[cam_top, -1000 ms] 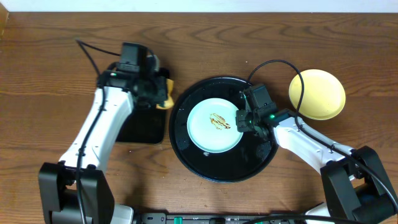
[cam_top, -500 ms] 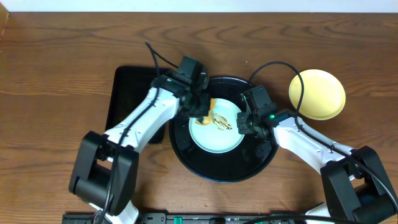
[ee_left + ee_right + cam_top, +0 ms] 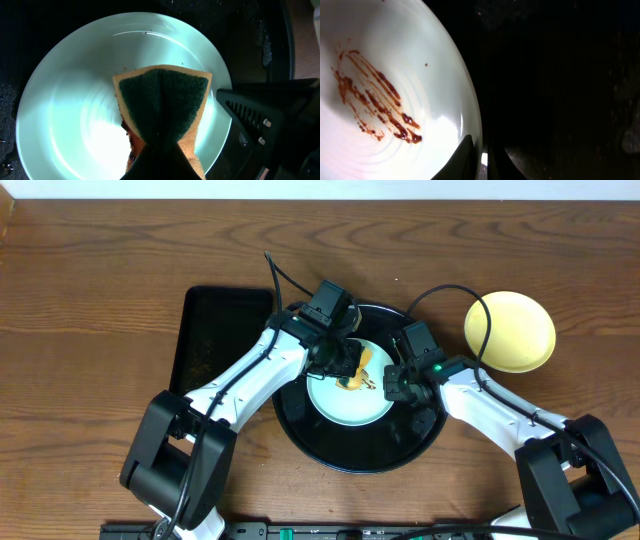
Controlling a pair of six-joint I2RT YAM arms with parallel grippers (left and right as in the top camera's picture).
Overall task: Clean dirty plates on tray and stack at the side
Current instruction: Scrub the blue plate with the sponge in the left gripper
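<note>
A pale blue plate (image 3: 335,396) with a brown sauce smear (image 3: 375,97) lies in the round black tray (image 3: 300,425). My left gripper (image 3: 348,362) is shut on a yellow sponge with a green scrub face (image 3: 162,100) and presses it on the plate's centre (image 3: 65,100). My right gripper (image 3: 391,383) is shut on the plate's right rim (image 3: 470,110), one finger on top, one under. A pale yellow plate (image 3: 509,330) lies upside down on the table at the right. The second blue plate is not in view.
A rectangular black tray (image 3: 215,340) lies left of the round tray. The right gripper's black body (image 3: 265,115) shows beside the plate in the left wrist view. Cables run over the round tray's back rim.
My left arm has swung from the rectangular tray over to the round tray and brought the sponge down onto the blue plate's smear. The right gripper has kept its hold on the rim.
</note>
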